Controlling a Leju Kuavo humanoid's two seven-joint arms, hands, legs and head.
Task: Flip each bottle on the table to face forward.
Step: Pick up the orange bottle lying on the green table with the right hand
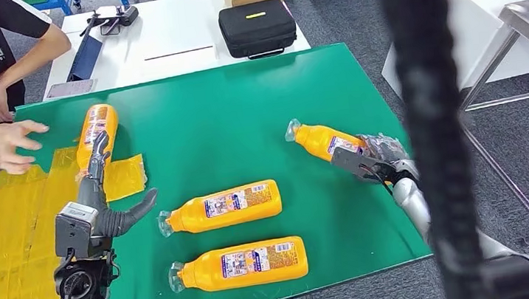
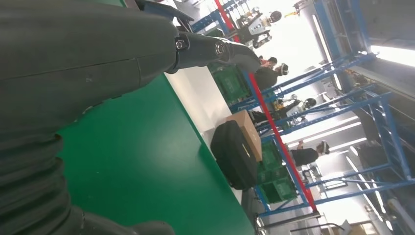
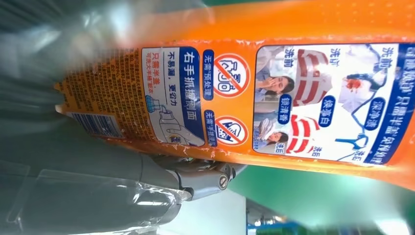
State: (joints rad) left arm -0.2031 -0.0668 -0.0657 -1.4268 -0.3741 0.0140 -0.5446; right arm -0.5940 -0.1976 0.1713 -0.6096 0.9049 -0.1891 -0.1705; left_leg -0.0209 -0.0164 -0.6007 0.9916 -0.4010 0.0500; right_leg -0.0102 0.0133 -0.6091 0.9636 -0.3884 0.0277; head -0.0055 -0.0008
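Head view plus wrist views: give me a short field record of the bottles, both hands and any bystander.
surface: green table
bottles: four orange, all lying down
right hand: grips the right bottle
left hand: open above the table; holding nothing
untouched: middle bottle, near bottle, far-left bottle
bystander: person's hand at the table's left edge
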